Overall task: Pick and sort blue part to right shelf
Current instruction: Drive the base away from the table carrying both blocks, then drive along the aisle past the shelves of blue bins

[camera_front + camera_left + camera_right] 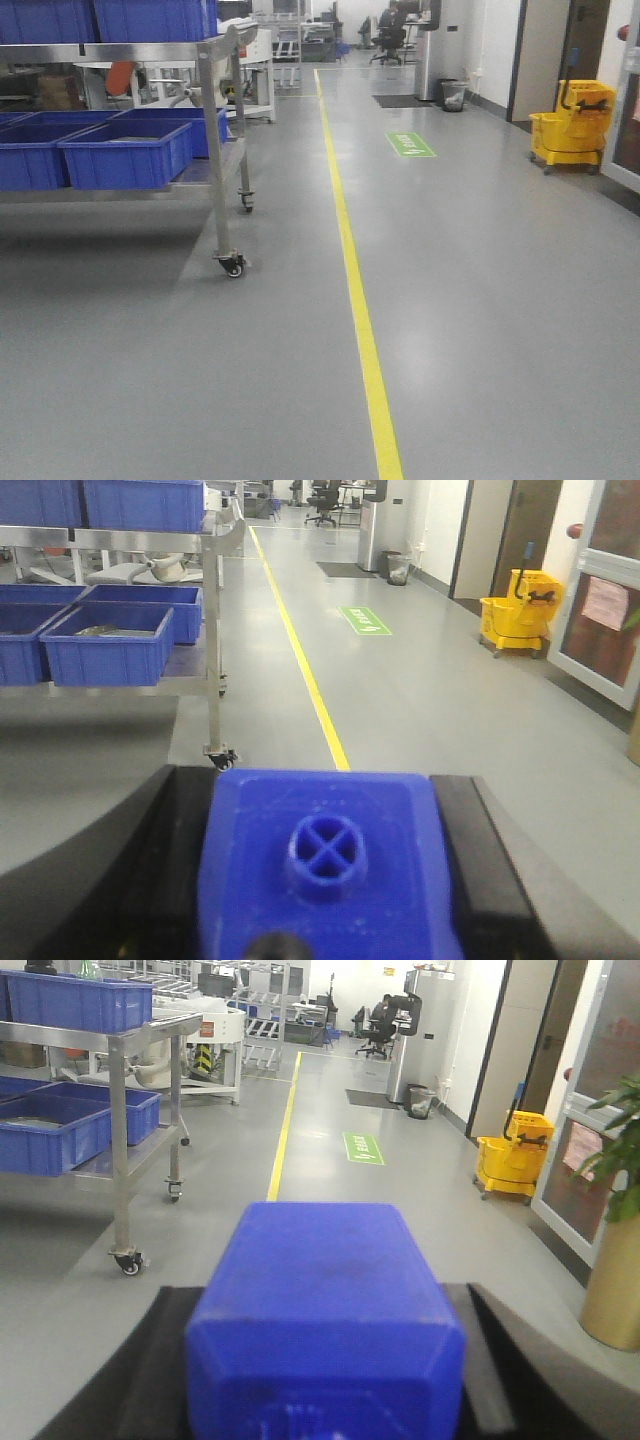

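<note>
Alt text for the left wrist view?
A blue plastic part with a round cross-marked boss fills the lower frame, held between the black fingers of the left hand. Beyond: yellow floor line, steel wheeled shelf of blue plastic bins at left, yellow mop bucket at right.

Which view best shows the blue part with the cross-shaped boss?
The left wrist view: the cross-boss part fills the foreground between the left end effector's dark fingers, boss facing the camera. The right wrist view shows a different, plain-faced blue part; the front view shows neither.

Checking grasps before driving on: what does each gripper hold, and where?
Left gripper: cross-marked blue part, by its two sides. Right gripper: plain blue part, also by its sides.
</note>
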Robot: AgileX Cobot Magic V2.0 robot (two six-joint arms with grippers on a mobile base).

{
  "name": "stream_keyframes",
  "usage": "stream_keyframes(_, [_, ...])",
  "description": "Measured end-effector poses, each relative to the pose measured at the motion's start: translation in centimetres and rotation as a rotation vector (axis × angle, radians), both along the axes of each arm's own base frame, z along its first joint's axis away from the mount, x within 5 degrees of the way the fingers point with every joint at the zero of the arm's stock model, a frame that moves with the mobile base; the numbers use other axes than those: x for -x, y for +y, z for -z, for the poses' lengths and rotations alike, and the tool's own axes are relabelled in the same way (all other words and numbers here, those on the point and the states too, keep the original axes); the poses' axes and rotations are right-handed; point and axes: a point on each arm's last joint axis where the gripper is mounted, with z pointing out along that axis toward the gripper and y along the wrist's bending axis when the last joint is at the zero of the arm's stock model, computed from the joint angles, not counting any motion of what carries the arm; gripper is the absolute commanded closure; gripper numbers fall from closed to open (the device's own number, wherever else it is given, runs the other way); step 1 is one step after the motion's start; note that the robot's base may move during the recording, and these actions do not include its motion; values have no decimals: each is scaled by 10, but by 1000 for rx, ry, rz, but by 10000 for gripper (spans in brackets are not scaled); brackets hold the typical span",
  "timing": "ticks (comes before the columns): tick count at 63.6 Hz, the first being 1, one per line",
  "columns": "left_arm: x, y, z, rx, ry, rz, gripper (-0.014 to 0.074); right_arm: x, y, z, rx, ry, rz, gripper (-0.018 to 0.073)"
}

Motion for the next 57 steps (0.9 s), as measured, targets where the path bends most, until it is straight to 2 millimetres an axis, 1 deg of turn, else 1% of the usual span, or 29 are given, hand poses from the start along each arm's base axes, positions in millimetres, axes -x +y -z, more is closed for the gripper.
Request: stream_keyframes(57, [0,0,1,0,2,-2,356,0,0,0,0,0,0,177])
